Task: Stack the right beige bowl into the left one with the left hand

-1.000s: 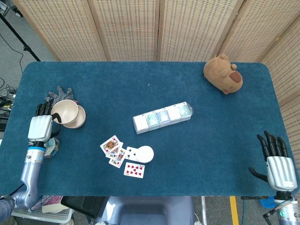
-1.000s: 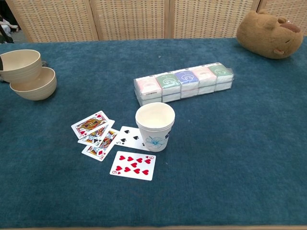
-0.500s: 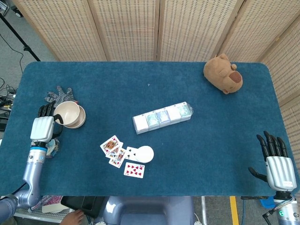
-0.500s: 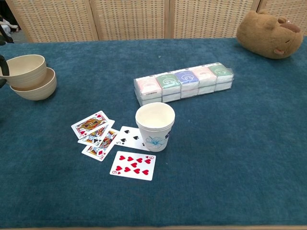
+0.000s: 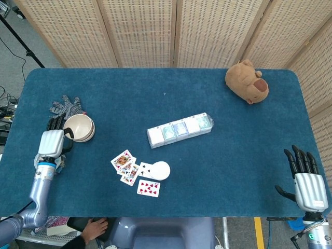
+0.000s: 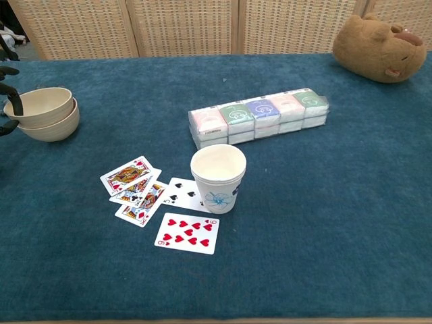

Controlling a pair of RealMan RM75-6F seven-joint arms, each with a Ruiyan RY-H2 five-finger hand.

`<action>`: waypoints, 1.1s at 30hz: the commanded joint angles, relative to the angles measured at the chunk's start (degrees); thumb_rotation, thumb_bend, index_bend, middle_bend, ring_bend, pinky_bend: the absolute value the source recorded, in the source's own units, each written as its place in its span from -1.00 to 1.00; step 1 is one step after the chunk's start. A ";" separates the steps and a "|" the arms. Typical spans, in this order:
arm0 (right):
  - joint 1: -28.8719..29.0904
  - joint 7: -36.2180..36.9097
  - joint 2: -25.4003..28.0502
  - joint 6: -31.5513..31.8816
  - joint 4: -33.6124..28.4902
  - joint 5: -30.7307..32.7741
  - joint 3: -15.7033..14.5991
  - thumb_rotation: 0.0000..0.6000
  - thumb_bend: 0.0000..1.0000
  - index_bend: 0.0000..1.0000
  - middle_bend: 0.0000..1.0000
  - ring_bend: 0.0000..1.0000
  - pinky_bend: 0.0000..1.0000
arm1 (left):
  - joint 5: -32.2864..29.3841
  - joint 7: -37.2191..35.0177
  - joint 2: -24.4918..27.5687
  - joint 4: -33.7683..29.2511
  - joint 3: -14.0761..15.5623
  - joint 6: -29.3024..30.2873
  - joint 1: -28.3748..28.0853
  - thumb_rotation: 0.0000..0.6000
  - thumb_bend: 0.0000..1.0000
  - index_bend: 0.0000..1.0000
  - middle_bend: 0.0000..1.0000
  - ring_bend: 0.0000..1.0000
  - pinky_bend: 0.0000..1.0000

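Observation:
Two beige bowls sit nested at the table's left side. The upper bowl (image 5: 77,125) (image 6: 38,103) lies inside the lower bowl (image 5: 88,133) (image 6: 50,126), nearly level. My left hand (image 5: 52,140) is just left of them, a dark finger (image 6: 15,102) hooked over the upper bowl's left rim, pinching it. In the chest view only its fingertips show at the left edge. My right hand (image 5: 307,179) hangs off the table's front right corner, fingers apart and holding nothing.
A grey glove (image 5: 66,105) lies behind the bowls. Playing cards (image 6: 145,196) and a paper cup (image 6: 218,179) sit at front centre, a row of tissue packs (image 6: 260,116) mid-table, a plush capybara (image 5: 247,81) at the back right. A person's hand (image 5: 94,228) shows below the front edge.
The upper bowl was tilted on the lower bowl's rim; it has come down and settled inside it. My left hand shifted slightly to the right with it.

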 commanded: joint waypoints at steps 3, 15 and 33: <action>-0.02 -0.09 -0.05 0.00 -0.04 0.05 0.00 1.00 -1.00 -1.00 -1.00 -1.00 -1.00 | 0.22 -1.07 1.59 -1.91 0.43 -0.59 0.35 1.00 -0.30 -0.87 -1.00 -1.00 -1.00; -0.08 -0.19 0.04 0.19 -0.29 -0.06 0.01 1.00 -1.00 -1.00 -1.00 -1.00 -1.00 | 5.18 -6.04 6.40 -8.37 3.73 0.83 2.56 1.00 -0.38 -1.00 -1.00 -1.00 -1.00; -0.08 0.35 0.28 0.16 -0.30 0.07 0.12 1.00 -1.00 -1.00 -1.00 -1.00 -1.00 | 3.86 -0.80 12.73 -19.81 7.39 -3.23 3.07 1.00 -0.37 -1.00 -1.00 -1.00 -1.00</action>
